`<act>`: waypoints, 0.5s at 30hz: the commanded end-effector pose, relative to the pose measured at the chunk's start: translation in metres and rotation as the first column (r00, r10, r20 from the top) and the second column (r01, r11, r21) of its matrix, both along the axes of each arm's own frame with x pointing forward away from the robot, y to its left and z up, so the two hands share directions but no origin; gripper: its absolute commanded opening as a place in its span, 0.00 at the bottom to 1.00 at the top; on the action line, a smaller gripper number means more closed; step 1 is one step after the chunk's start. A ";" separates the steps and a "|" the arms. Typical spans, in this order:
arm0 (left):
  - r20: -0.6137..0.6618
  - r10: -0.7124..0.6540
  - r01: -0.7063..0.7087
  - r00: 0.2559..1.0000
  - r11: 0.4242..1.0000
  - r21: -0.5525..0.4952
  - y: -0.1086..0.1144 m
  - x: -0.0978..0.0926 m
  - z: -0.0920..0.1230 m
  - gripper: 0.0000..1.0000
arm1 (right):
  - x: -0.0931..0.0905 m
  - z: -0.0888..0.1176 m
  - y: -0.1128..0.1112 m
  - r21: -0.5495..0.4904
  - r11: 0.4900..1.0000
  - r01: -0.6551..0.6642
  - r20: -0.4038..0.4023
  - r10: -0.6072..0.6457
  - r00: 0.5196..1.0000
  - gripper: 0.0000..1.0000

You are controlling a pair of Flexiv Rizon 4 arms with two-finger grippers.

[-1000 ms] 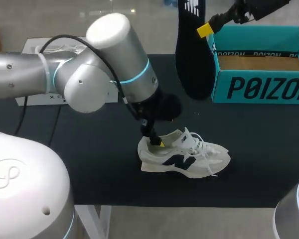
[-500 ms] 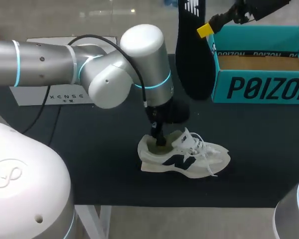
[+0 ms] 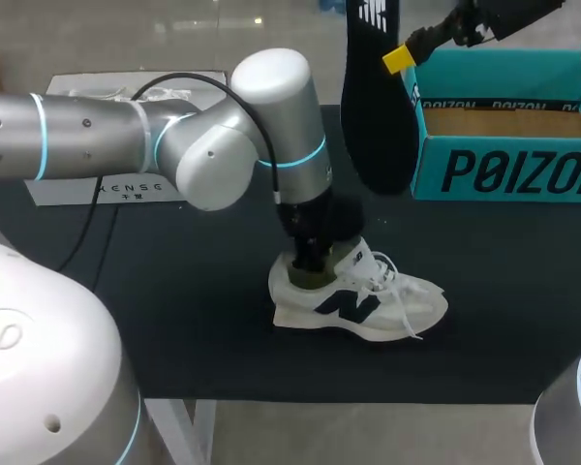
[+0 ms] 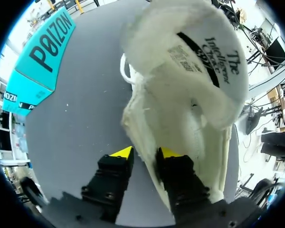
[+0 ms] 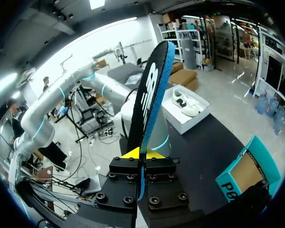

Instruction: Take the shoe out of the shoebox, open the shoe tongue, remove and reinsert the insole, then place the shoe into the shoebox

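L gripper (image 4: 145, 153) sinking deeper onto shoe (image 3: 368, 305) collar, fingers apart, straddling sidewall; R gripper (image 5: 142, 153) clamping insole (image 5: 149, 99) aloft. Advising: pinching wall firmly, steadying shoe pre-reinsert.

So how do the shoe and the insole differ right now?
The shoe is off-white and rests on its sole on the table; the insole is black and hangs upright in the air. The insole is clamped in the right gripper; the shoe only has the left gripper open, straddling its heel collar. Both are outside the shoebox.

Left hand (image 4: 142, 153) low (fingers (image 4: 118, 159) parted), right hand (image 5: 142, 153) clamped.
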State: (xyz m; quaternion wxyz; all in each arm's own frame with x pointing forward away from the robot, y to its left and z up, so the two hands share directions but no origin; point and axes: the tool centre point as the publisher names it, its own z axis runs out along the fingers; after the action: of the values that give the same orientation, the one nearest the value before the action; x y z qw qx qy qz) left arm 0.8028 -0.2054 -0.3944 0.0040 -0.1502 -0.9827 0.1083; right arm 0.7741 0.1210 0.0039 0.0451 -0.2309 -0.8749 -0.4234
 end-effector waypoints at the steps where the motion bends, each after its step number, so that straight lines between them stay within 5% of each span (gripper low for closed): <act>1: -0.008 -0.033 0.033 0.999 0.999 -0.016 0.004 0.000 0.002 0.00 | 0.001 0.000 0.002 -0.003 1.000 0.001 -0.001 -0.001 1.000 0.00; 15: 0.018 -0.103 0.104 0.994 0.993 -0.052 0.005 0.000 0.017 0.00 | -0.012 0.018 -0.009 -0.007 1.000 0.006 -0.003 -0.006 1.000 0.00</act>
State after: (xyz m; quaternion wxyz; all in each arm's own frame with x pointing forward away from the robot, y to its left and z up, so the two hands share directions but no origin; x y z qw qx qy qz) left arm 0.8047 -0.2024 -0.3812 -0.0009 -0.1993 -0.9710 0.1324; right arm 0.7688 0.1192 0.0138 0.0475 -0.2313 -0.8739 -0.4248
